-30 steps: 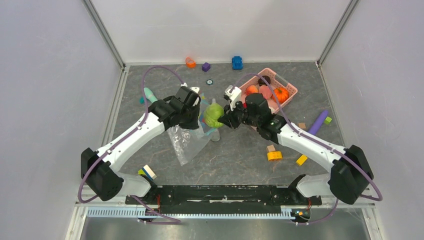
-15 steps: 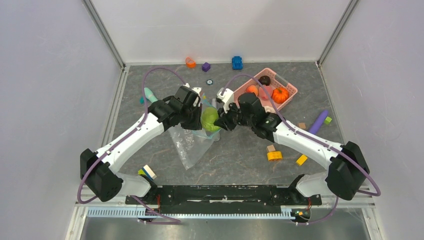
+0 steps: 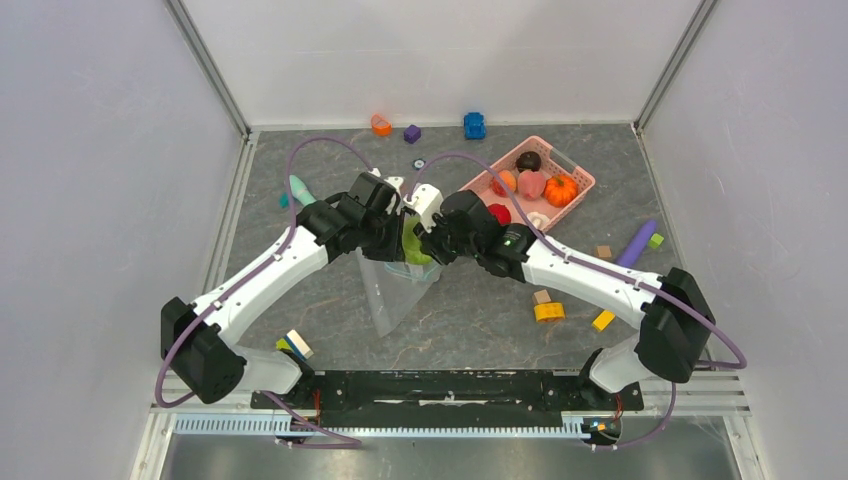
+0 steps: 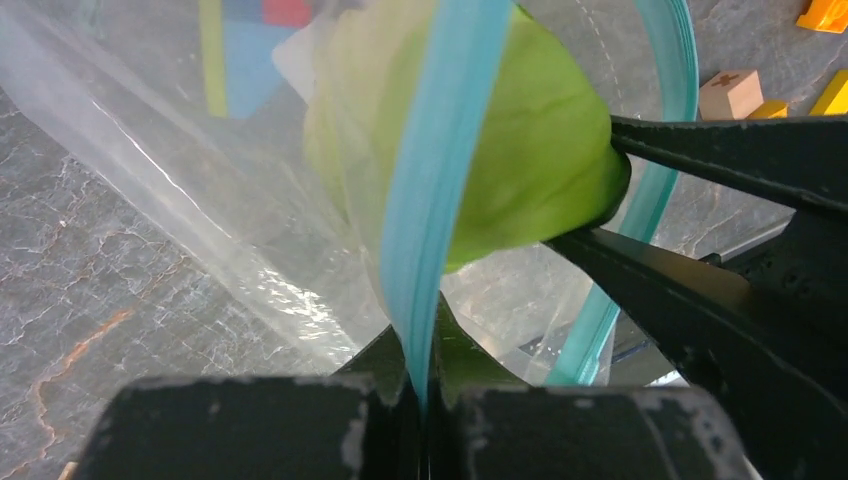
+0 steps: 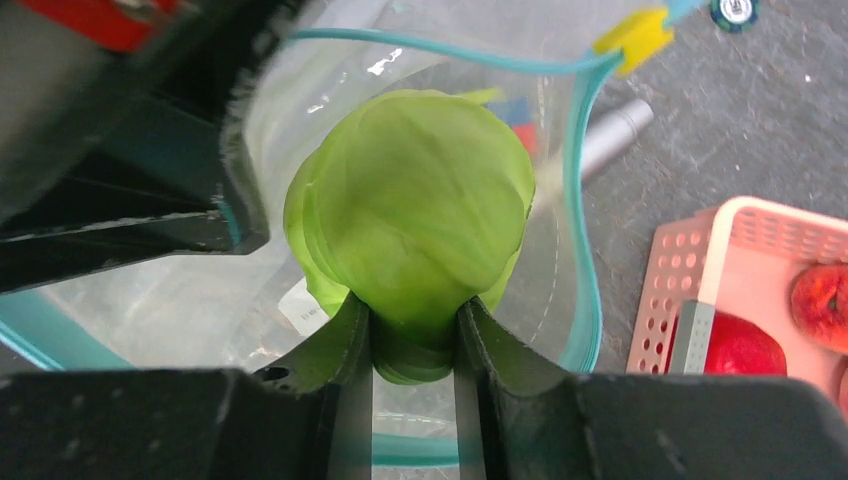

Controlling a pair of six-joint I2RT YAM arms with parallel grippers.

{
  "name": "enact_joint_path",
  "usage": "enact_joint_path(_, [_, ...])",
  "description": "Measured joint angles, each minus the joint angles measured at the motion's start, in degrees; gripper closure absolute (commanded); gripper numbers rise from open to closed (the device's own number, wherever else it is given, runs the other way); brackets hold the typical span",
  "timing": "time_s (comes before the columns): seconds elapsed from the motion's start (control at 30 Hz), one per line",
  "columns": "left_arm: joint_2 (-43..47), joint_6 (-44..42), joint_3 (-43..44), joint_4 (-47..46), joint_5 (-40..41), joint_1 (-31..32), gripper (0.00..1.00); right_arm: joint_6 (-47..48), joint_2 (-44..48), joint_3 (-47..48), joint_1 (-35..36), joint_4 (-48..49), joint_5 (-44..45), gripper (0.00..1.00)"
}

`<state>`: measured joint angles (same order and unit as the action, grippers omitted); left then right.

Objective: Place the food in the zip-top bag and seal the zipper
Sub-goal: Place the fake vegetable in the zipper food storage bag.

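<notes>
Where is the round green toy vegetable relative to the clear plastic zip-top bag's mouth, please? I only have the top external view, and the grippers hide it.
Observer: The right wrist view shows the right gripper shut on the green toy vegetable, which sits inside the open loop of the teal zipper strip.
Operator: Thanks. What holds the clear plastic bag open?
Observer: In the left wrist view, the left gripper pinches one lip of that strip; the other lip bows away around the vegetable.
Operator: Is there a slider?
Observer: A small yellow tab sits at one end of the strip.
</notes>
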<state>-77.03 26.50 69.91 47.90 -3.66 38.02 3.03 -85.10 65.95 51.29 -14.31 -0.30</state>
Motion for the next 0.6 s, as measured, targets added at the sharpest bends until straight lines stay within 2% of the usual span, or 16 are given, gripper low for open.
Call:
enact_joint_path(0.13, [0.07, 0.0, -0.02, -0.68, -0.37, -0.02, 0.98, -1.62, -0.37, -0.02, 0.2, -0.7, 3.02, 0.41])
enact_joint_path(0.4, [1.16, 0.0, -0.02, -1.33, -0.35, -0.02, 0.98, -2.73, 1.03, -0.63, 0.2, 1.38, 2.78, 0.04])
enact_joint_path(0.6, [1.6, 0.0, -0.26, -1.16, -0.26, -0.09, 0.98, -2.8, 5.14, -2.43, 0.17, 4.7, 1.84, 0.02])
